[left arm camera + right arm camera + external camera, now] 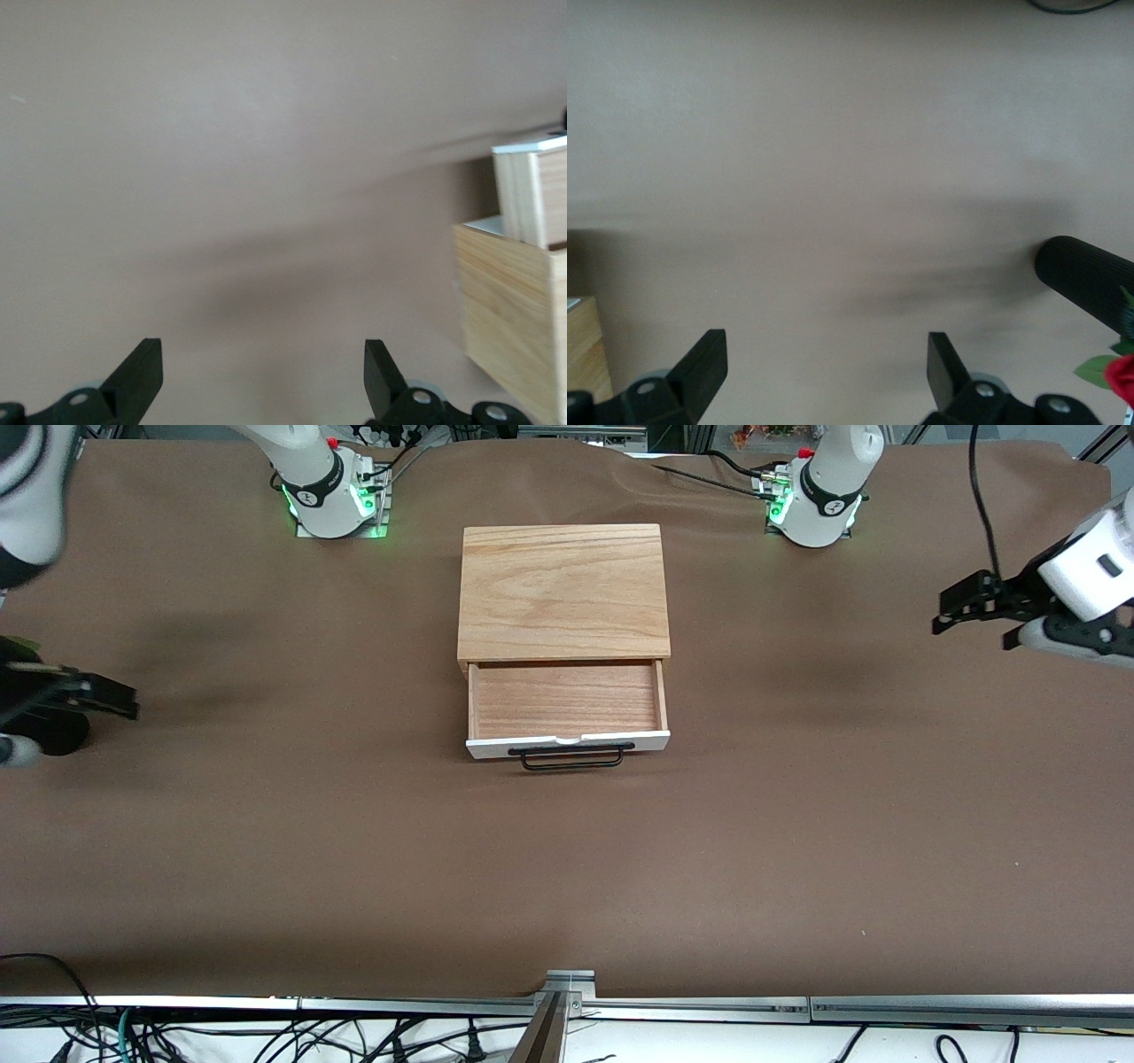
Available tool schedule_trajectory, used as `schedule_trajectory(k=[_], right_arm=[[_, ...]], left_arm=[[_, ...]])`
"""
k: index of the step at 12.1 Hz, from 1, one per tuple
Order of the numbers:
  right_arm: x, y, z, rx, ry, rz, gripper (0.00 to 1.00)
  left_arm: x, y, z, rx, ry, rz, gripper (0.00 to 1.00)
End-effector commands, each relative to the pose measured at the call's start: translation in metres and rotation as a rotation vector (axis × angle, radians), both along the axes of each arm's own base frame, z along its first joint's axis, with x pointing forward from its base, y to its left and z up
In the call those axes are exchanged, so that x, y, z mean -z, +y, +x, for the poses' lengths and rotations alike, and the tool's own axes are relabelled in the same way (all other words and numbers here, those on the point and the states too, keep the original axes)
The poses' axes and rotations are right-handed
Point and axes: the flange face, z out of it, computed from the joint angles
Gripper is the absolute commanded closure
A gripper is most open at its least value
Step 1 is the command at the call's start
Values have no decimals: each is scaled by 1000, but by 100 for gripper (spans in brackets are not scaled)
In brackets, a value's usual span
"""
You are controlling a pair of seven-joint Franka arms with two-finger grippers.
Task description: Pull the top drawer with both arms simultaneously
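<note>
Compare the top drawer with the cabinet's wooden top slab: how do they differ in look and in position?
The top drawer has a reddish-brown inside and a white front panel; the cabinet's top slab is plain light oak. The drawer carries a black bar handle; the slab has none. The drawer stands pulled out, nearer to the front camera than the slab, and lies lower than it. Both are wooden and almost equally wide, and no claw touches either.

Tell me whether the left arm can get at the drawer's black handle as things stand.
Probably yes. The left gripper hangs open over bare table toward its own end, and nothing lies between it and the handle on the pulled-out top drawer. The handle's front is unobstructed.
</note>
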Motion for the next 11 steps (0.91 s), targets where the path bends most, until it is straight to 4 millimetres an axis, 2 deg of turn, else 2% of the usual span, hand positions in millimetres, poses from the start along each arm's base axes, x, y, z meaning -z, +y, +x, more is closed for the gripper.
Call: schedule_trajectory(k=[1,2,3,4,7,9,11], right_arm=[[-6,-19,-34,1,24,86,0],[11,-13,-36,-18,52,81,0],[18,-4,-38,-35,61,92,0],[19,-2,-43,-33,66,97,0],[25,-8,-60,18,82,110,0],[40,0,-51,2,112,94,0],[36,1,-47,-5,104,93,0]], left_arm=[[-21,3,7,45,-30,82,0],[-24,8,10,111,-43,121,0],[-29,7,15,152,-67,149,0],[-31,6,18,155,-73,149,0],[-19,5,25,139,-55,123,0],[-19,5,24,111,-54,117,0],[-17,6,23,65,-46,40,0]])
